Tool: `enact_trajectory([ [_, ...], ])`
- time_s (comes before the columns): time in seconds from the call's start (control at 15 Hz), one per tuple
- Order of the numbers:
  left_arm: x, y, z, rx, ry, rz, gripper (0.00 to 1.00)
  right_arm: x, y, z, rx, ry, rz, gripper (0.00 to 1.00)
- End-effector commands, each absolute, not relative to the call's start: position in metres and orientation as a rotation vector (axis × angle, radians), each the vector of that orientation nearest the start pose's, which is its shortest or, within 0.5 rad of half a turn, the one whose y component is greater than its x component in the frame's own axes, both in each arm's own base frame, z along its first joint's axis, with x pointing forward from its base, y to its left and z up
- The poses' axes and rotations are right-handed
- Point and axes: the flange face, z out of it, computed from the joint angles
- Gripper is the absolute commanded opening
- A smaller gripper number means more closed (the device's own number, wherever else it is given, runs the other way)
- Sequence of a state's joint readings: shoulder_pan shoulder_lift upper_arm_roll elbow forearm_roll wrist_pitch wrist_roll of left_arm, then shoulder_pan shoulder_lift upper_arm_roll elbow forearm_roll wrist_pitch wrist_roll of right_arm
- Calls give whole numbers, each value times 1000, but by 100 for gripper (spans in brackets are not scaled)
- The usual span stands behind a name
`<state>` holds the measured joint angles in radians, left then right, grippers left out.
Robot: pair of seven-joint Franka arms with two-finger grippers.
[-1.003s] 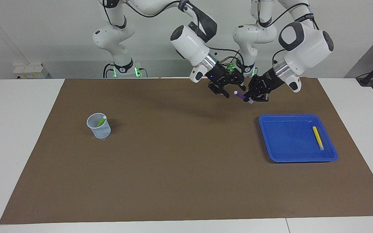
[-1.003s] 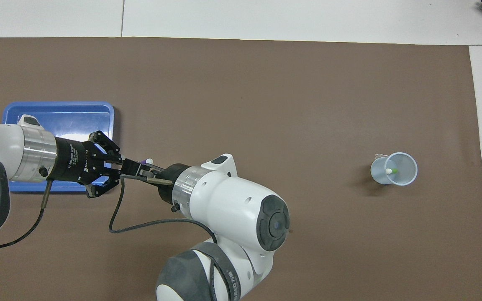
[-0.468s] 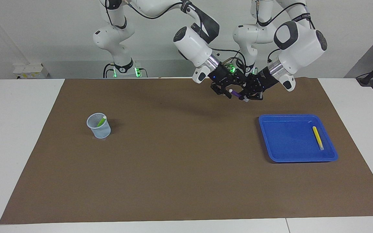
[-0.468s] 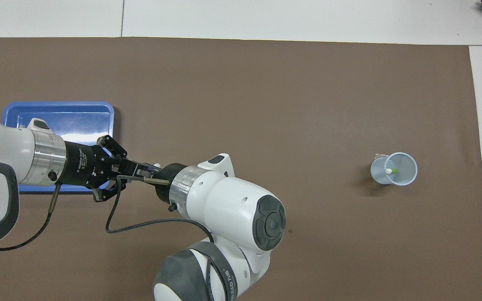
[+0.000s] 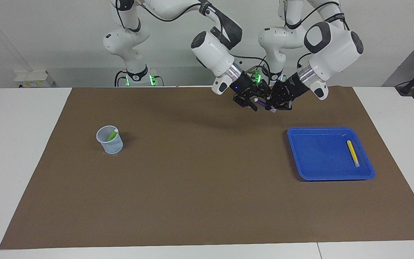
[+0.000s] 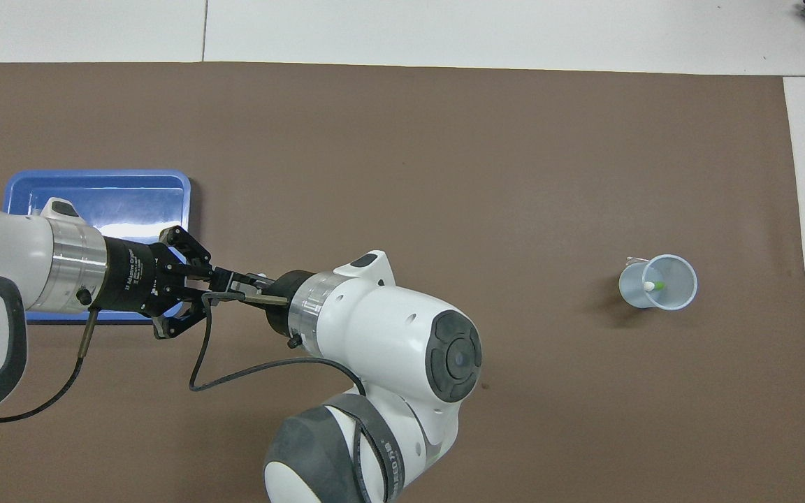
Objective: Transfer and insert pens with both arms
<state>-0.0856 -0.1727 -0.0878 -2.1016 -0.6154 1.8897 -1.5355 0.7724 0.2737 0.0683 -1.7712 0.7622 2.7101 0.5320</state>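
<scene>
My left gripper (image 5: pixel 273 107) is shut on the purple pen (image 5: pixel 263 104) and holds it in the air over the brown mat, near the robots' edge. My right gripper (image 5: pixel 254 102) meets it tip to tip at the pen's free end. In the overhead view the left gripper (image 6: pixel 226 279) and right gripper (image 6: pixel 243 293) overlap and hide the purple pen. The green pen (image 5: pixel 112 135) stands in the clear cup (image 5: pixel 110 144), also seen from overhead (image 6: pixel 654 286). The yellow pen (image 5: pixel 353 153) lies in the blue tray (image 5: pixel 318 154).
The cup (image 6: pixel 678 288) stands on the mat toward the right arm's end of the table. The tray (image 6: pixel 123 192) lies toward the left arm's end, partly under the left arm. A black cable (image 6: pixel 249 370) hangs from the right wrist.
The two grippers have come slightly closer together. The left one carried the purple pen slightly toward the right one, which began closing on the pen's free end.
</scene>
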Motion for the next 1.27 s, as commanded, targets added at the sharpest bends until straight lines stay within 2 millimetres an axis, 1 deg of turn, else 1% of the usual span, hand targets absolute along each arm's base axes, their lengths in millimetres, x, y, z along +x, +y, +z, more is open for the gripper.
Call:
enact_trajectory([
  [0.0,479,-131,504,1909,1929,-633,0,476,472,492,-2309,308,-137,63],
  [0.33,478,-131,504,1910,1929,-635,0,478,468,493,-2332,289,-127,61],
  [0.47,479,-131,504,1910,1929,-635,0,481,464,493,-2333,292,-133,57],
  [0.6,478,-131,504,1908,1931,-635,0,480,466,493,-2333,289,-131,49],
  [0.67,478,-131,505,1908,1930,-634,0,481,464,493,-2334,293,-132,43],
  [0.74,477,-131,506,1908,1928,-631,0,481,464,493,-2335,291,-132,41],
  [1.0,477,-131,507,1906,1928,-630,0,480,465,492,-2334,293,-130,40],
  [1.14,477,-131,507,1906,1928,-630,0,480,464,490,-2337,293,-129,34],
  [1.2,477,-131,508,1906,1927,-628,0,480,464,490,-2336,294,-128,33],
])
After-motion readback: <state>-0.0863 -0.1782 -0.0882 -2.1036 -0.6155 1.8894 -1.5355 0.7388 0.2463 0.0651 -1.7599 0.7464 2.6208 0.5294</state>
